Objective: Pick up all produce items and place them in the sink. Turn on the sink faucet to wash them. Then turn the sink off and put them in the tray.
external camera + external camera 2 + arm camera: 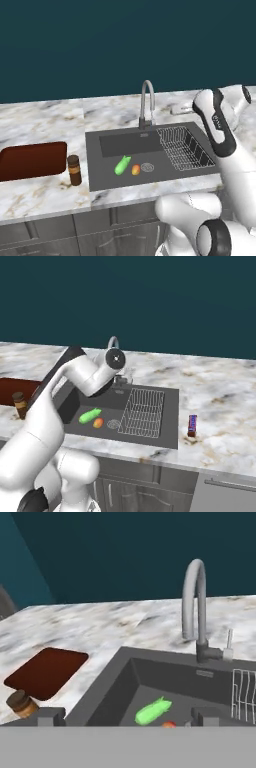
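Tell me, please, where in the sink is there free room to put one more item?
The sink floor is bare on its left part, between the left wall and the cucumber. It is crowded near the drain, where cucumber and orange fruit lie. The wire rack takes the right side.

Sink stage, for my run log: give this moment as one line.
produce: cucumber and orange fruit in sink | faucet: no water seen | tray: empty | gripper: open, holding nothing

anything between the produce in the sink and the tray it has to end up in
Yes: the brown jar stands on the counter between the sink and the tray, beside the tray's near corner. The cucumber and orange fruit must pass over or around it.
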